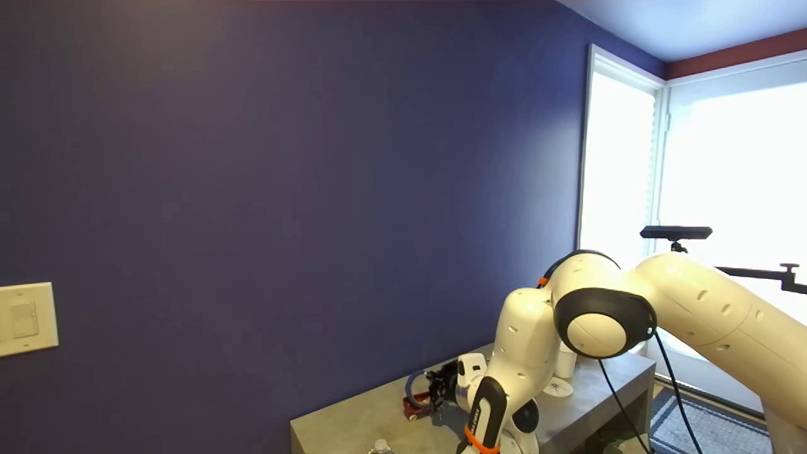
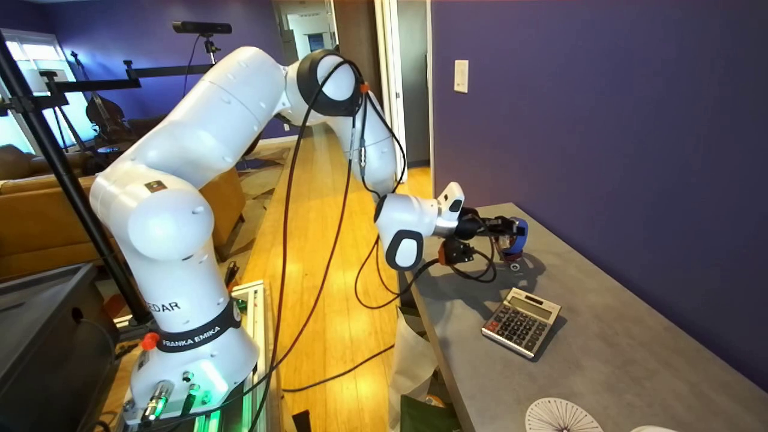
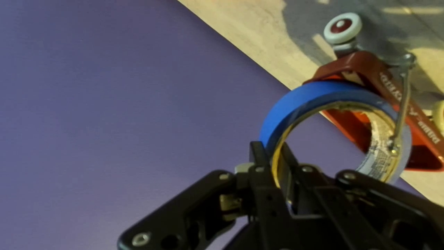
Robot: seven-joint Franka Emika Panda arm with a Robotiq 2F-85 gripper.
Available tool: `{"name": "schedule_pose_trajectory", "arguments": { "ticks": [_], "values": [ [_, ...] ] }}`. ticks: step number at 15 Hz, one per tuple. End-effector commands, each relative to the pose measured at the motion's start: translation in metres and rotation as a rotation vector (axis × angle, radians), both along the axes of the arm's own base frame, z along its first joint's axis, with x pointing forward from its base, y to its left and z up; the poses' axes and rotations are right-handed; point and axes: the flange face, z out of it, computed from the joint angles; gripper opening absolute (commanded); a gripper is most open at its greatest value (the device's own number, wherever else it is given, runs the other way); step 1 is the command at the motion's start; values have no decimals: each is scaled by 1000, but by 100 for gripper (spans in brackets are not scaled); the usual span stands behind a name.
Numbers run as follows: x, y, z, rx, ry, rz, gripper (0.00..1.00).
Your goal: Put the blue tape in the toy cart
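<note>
There's the tape (image 3: 295, 102), bright blue, tan inside, black gripper (image 3: 272, 152) on it; by the tape, red cart (image 3: 419, 121), pale lettering (image 3: 390, 85), 1 wheel (image 3: 342, 28) white round dark red; purple wall (image 3: 138, 121) beyond.

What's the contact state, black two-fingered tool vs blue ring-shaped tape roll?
Touching. In the wrist view the tool pinches the rim of the tape roll, one finger outside, one inside.

- One ring-shaped roll of blue tape (image 3: 298, 100) and one small red toy cart (image 3: 421, 125).
- One white robot arm (image 2: 207, 123), one black two-fingered claw (image 3: 273, 152).
- One grey counter (image 2: 600, 336).
- One silver calculator (image 2: 522, 323) with dark keys; one round white disc (image 2: 564, 417) with black radiating lines.
- One white cup (image 1: 565, 362).
- One clear bottle (image 1: 381, 448), top only.
</note>
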Motion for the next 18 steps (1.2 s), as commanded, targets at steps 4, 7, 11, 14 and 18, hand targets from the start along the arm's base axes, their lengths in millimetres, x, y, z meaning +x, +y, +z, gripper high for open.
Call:
{"name": "schedule_pose_trajectory", "arguments": {
  "ticks": [4,7,11,14,18],
  "values": [
    [-7,3,4,-27,-12,7,3],
    [-7,6,5,-34,-9,20,39],
    [-7,8,8,-43,-11,26,65],
    [-7,8,14,-46,-16,27,86],
    [-8,9,24,-59,-24,37,100]
  ]
}}
